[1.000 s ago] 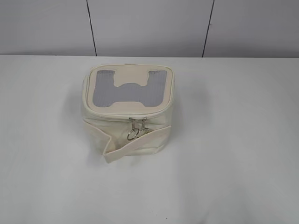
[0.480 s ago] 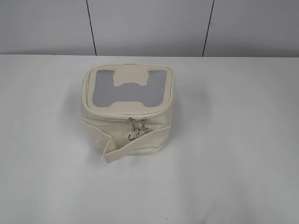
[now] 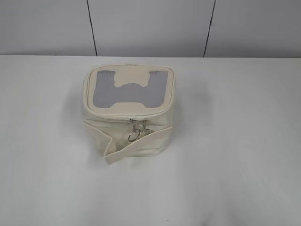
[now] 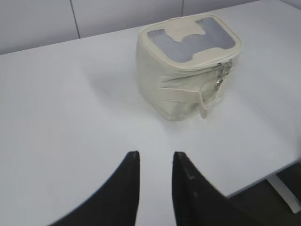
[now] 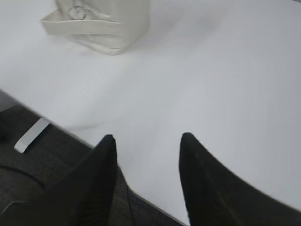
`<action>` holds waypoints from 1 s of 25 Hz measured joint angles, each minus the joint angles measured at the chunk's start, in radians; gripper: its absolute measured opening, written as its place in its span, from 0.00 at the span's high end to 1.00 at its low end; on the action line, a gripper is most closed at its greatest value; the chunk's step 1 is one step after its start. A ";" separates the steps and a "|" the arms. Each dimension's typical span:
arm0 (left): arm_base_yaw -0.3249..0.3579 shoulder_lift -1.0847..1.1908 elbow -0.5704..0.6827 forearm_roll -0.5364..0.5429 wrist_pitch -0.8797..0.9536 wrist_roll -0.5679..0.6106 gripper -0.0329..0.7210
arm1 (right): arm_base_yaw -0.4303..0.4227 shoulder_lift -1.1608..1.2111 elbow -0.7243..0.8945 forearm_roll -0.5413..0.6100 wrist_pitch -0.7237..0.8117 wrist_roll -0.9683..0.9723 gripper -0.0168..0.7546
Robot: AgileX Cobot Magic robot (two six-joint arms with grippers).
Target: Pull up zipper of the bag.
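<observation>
White table (image 3: 244, 155) bears a cream bag (image 3: 129, 113) before grey wall panels (image 3: 150, 26).

A white table (image 3: 244, 155) fills the view, plain and matte. Behind the table stands a pale grey wall (image 3: 150, 26), split by two thin dark seams. Below the table's near edge, dark floor (image 5: 28, 188) shows, with a light strip (image 5: 31, 134) on it.

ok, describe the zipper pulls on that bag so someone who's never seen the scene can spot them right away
On the white table stands one cream boxy bag with a grey mesh window in its lid. On the side facing the exterior camera, just under the lid's seam, two small metal zipper pulls hang side by side with ring ends. They are the only shiny metal on the bag, just above the loose cream strap.
</observation>
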 joint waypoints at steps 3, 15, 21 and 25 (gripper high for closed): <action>0.143 0.000 0.001 0.001 0.000 0.000 0.72 | -0.189 -0.027 0.000 0.000 -0.002 0.000 0.53; 0.363 -0.001 0.001 0.000 0.000 0.000 0.72 | -0.508 -0.029 0.000 -0.002 -0.003 -0.001 0.53; 0.363 -0.001 0.001 0.000 0.000 0.000 0.72 | -0.508 -0.029 0.000 -0.001 -0.003 -0.001 0.53; 0.363 -0.001 0.001 0.000 0.000 0.001 0.72 | -0.508 -0.029 0.000 -0.001 -0.003 -0.001 0.53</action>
